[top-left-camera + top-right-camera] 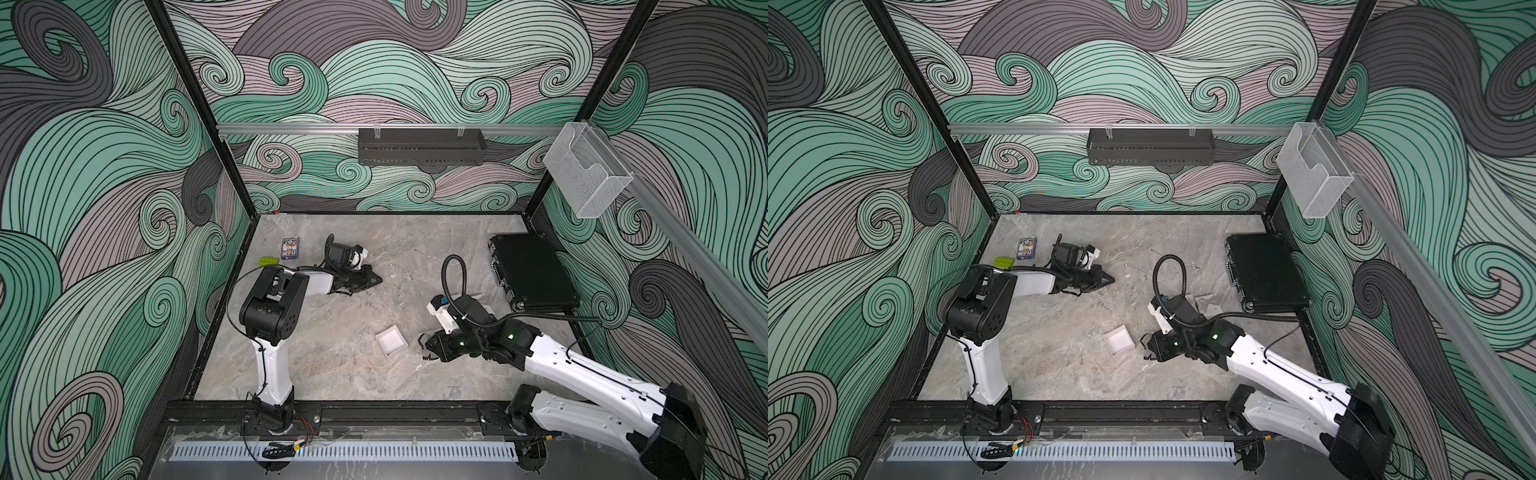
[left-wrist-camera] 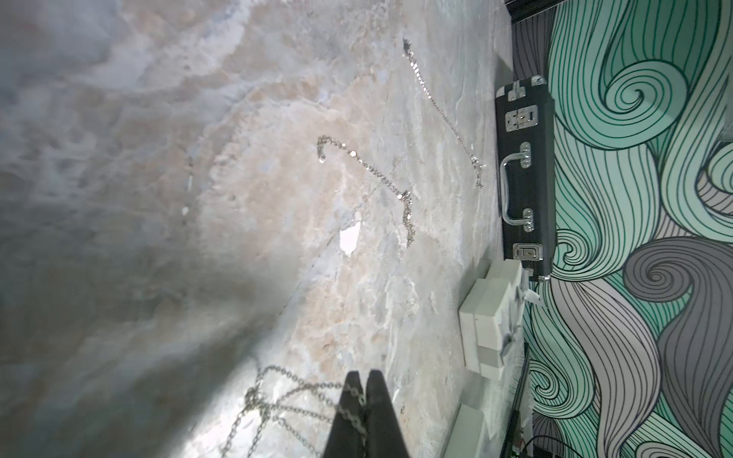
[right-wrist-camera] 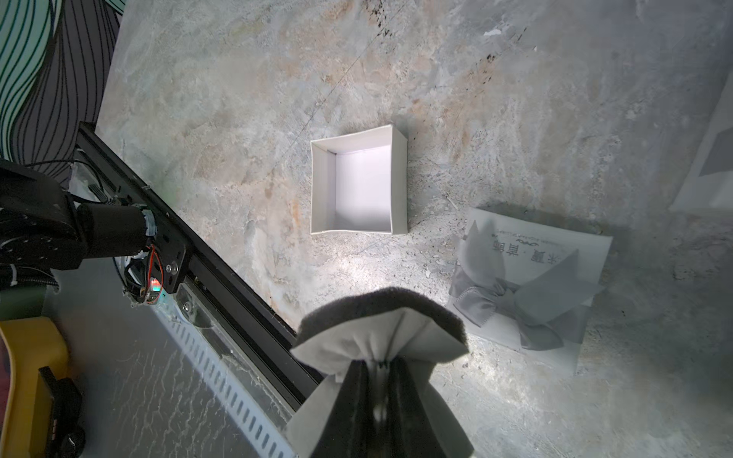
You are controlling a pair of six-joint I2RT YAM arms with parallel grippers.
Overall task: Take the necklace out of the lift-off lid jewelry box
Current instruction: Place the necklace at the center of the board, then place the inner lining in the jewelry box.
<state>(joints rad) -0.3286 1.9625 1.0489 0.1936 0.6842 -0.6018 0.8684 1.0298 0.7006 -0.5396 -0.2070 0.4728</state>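
1. We find the necklace (image 2: 258, 396) already out of the box (image 3: 323, 186). In the left wrist view the left jaws are together and pinch one strand of the chain right at their tips.
2. The rest of the chain runs off the tips to one side as a loose tangle of loops on the surface (image 1: 332, 374). It has no single long axis. We cannot tell whether any of it hangs clear of the surface.
3. In both top views the left arm (image 1: 270, 316) reaches to about the middle of the surface. Its jaws lie low and point toward the right edge. The chain is too fine to make out there.
4. The box stands open and empty, nearer the front edge and well apart from the necklace. The right jaws are just beside it, on the side toward the right edge.
5. The right jaws are clamped on the grey padded insert (image 3: 380, 317), so the right arm (image 1: 573, 365) is occupied. The bow-tied lid (image 3: 527, 277) lies on the surface near them.
6. We judge that only the set-down remains, and it belongs to the left arm, since the necklace sits at its own jaw tips.
7. A second chain (image 2: 369, 174) and a third chain (image 2: 444, 115) lie ahead of the left jaws, toward the black case (image 2: 523, 178) at the right edge. We would part the jaws short of them so the chains do not tangle.
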